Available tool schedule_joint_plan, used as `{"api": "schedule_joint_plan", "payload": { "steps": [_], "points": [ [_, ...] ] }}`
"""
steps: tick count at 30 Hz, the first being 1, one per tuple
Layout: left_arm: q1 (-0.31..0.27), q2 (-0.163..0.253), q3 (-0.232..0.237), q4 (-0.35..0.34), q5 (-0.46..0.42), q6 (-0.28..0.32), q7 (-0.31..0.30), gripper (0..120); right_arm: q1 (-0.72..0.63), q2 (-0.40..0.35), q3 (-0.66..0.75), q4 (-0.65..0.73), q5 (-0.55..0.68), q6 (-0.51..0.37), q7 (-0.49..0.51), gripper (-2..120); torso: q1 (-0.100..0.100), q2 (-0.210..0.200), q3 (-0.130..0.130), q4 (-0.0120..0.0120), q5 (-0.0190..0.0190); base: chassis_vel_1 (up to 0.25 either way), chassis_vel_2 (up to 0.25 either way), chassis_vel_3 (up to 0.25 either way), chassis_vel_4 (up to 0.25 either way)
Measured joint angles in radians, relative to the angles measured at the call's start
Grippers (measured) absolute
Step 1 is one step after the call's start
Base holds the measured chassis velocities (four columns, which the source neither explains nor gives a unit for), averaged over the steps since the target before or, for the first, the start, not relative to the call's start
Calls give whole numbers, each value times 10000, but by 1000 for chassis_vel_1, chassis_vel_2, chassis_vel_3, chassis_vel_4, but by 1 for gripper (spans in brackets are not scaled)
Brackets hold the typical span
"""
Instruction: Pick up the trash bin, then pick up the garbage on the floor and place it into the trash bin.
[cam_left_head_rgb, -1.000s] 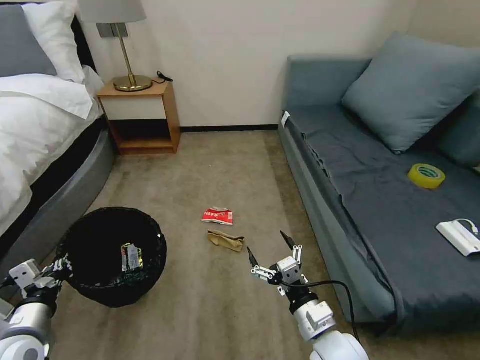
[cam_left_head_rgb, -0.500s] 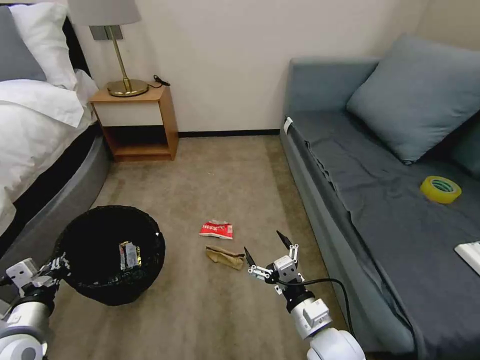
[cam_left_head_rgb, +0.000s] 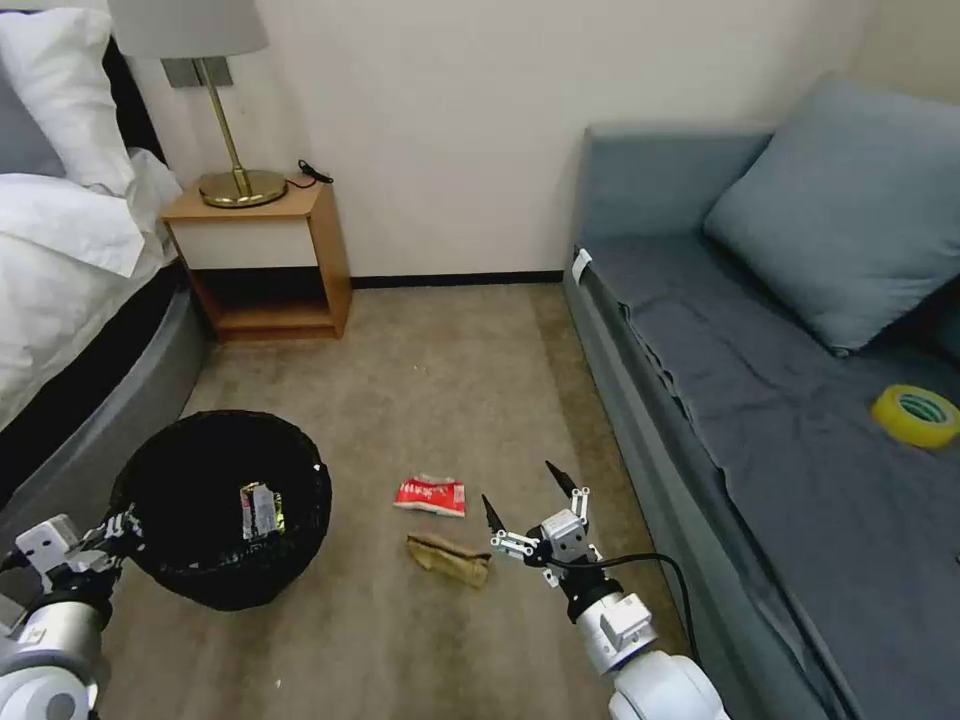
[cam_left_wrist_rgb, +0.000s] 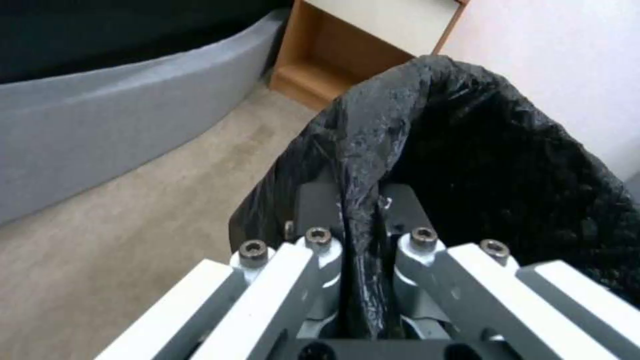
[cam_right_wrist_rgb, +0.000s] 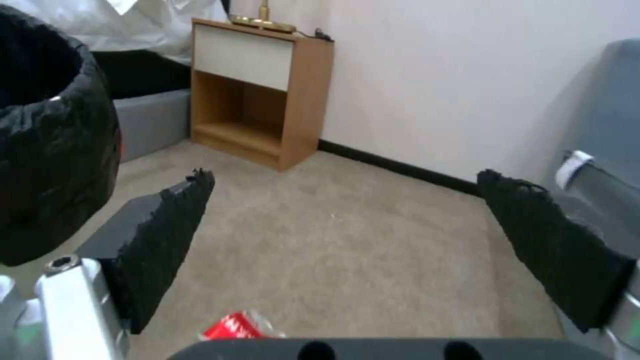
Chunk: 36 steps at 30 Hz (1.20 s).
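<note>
- Left gripper (cam_left_wrist_rgb: 360, 220) pinches the trash bin (cam_left_head_rgb: 222, 505) at its crinkly black rim; a shiny wrapper (cam_left_head_rgb: 261, 512) lies inside.
- Right gripper (cam_left_head_rgb: 522, 500) spread wide; red-white packet (cam_left_head_rgb: 431, 495) and brown paper (cam_left_head_rgb: 449, 559) just beside it.
- Packet partly cut off in the wrist view.

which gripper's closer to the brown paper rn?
Right. The right gripper, open, hangs just beside the crumpled brown paper, on its sofa side. The left gripper is far across the carpet, shut on the trash bin rim.
</note>
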Motion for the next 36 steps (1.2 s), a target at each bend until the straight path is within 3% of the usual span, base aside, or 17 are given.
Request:
{"api": "schedule_joint_plan", "payload": {
  "steps": [10,18,21,26,29,32,36],
  "points": [
    [11,-1,-90,80,-18,-1,34,4,440,-151,-512,-522,370,64,29,100,2,-1,3,-1,-1,-169,184,168,-153],
    [143,14,-35,76,68,-45,155,4,1719,-1401,-1749,-1500,1007,-1022,-960,100,0,0,-1,1,0,13,-8,-8,7],
    [267,211,263,24,259,-137,251,4,3232,-2120,-3214,-2189,1687,-1869,-1216,100,0,0,0,-1,0,0,0,0,0],
    [355,619,549,1,433,-246,356,4,5055,-2404,-4748,-3182,2834,-2797,-1257,100,0,-1,0,1,0,0,0,0,0],
    [322,685,636,0,503,-260,369,4,5859,-2419,-5367,-3634,3465,-3249,-1458,100,1,0,0,1,2,0,0,0,0],
    [299,636,763,-51,627,-262,397,4,7469,-2407,-6642,-4285,4919,-4385,-1963,100,1,-1,2,-1,0,0,0,0,0],
    [412,452,726,-251,779,-303,479,4,8545,-2224,-7644,-4946,5606,-4794,-2398,100,1,-1,2,0,0,0,0,0,0]
  ]
}}
